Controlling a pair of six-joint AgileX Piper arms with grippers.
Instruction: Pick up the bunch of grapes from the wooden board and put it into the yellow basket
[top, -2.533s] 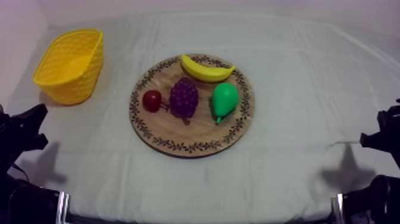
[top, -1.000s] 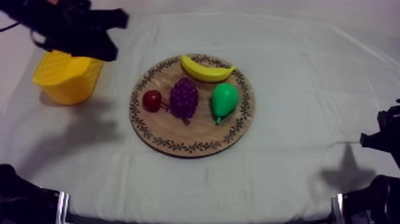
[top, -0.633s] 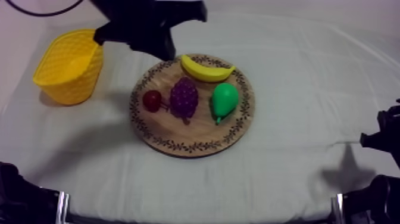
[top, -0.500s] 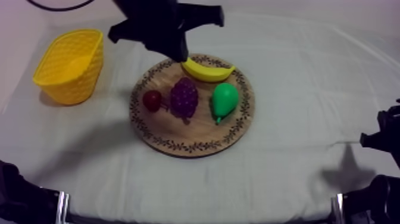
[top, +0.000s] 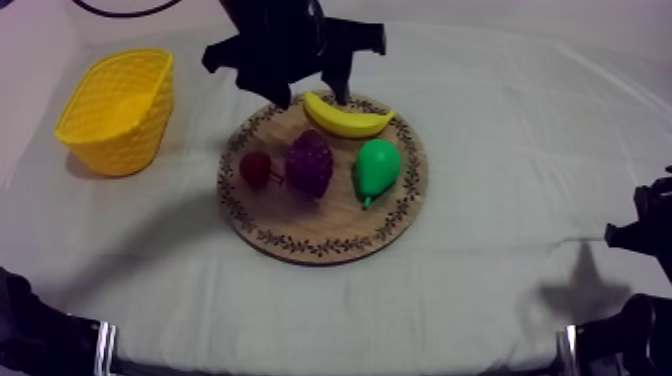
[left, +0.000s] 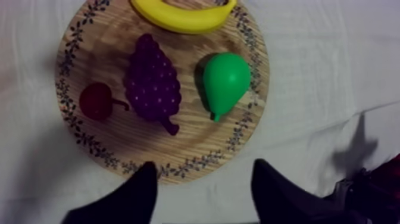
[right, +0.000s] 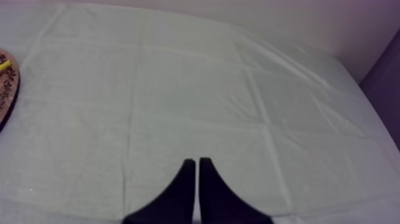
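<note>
The purple bunch of grapes (top: 310, 163) (left: 152, 83) lies on the round wooden board (top: 320, 225) (left: 184, 137), between a small red fruit (top: 255, 168) (left: 95, 101) and a green pear (top: 377, 168) (left: 226, 77). A yellow banana (top: 348, 117) (left: 184, 15) lies along the far rim. My left gripper (top: 312, 97) (left: 205, 179) hangs open above the board's far side, beside the banana, with nothing between its fingers. The yellow basket (top: 118, 108) stands at the far left. My right gripper (top: 645, 225) (right: 196, 173) rests at the table's right edge, its fingers shut together on nothing.
Bare grey-white cloth (right: 196, 89) spreads ahead of the right gripper, with the board's rim (right: 6, 83) at one side. My left arm reaches in over the table's far edge (top: 260, 20). Open cloth lies between basket and board.
My left arm has swung from above the basket to the board's far rim, and its fingers have opened. The fruit and the right arm have stayed put.
</note>
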